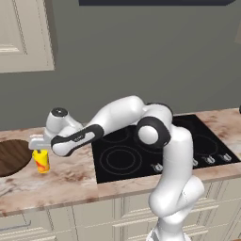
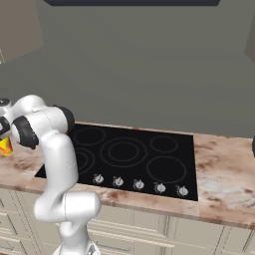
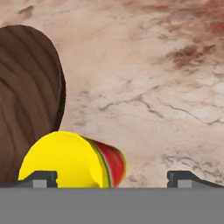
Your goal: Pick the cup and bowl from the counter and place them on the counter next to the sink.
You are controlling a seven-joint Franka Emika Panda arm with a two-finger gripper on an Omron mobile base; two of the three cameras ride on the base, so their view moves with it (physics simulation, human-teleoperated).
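Count: one cup, one bowl, one cooktop, one white arm.
Tool: the tool hangs low over the cup with its jaws spread fully wide. Both finger tips show at the bottom of the hand view, one at about 7 o'clock and one at about 5 o'clock. The cup's top lies partly beneath the 7 o'clock tip. The tool holds nothing; whether that tip touches the cup cannot be told.
Cup: small yellow cylinder with red-orange blotches on its side, standing upright on the worktop. In the left base view it sits at about 9 o'clock, just under the hand.
Bowl: wide, shallow, dark brown wood grain, far broader than the cup. It lies just beside the cup, at 9 o'clock of it in the left base view, cut off by the frame edge.
Worktop: beige-pink marble look with reddish-brown veins, over cream cabinet fronts.
Cooktop: black glass, set in the worktop at 3 o'clock of the cup, with a row of knobs along its front edge.
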